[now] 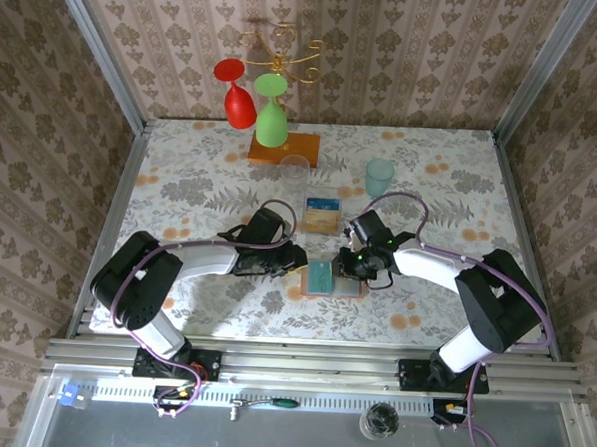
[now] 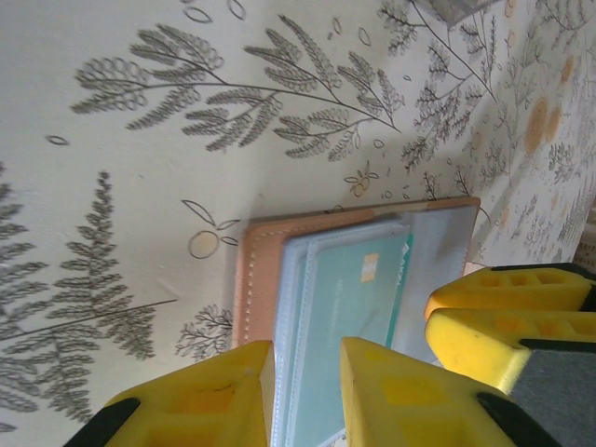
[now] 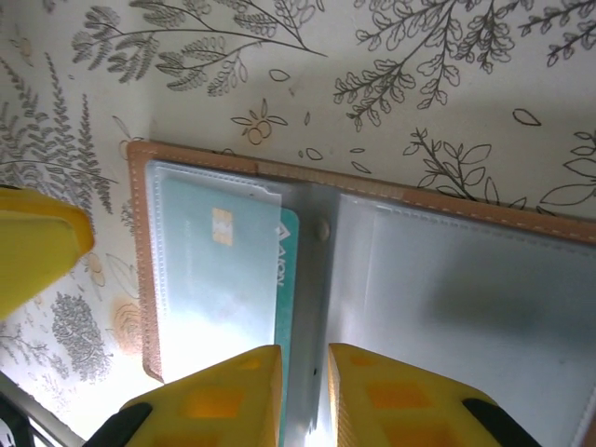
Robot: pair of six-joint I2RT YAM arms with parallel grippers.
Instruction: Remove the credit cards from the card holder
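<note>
On table (image 1: 181, 167), card holder (image 1: 333, 279) pocketing teal card (image 3: 223, 270), left hand (image 2: 305, 358) closing on holder, right hand (image 3: 304, 358) state unclear.

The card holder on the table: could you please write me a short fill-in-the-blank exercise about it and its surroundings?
The card holder lies ____ on the table. The card inside its clear pocket is ____ in colour. Behind them, a red glass hangs beside a ____ one.
Missing words: open; teal; green.
</note>
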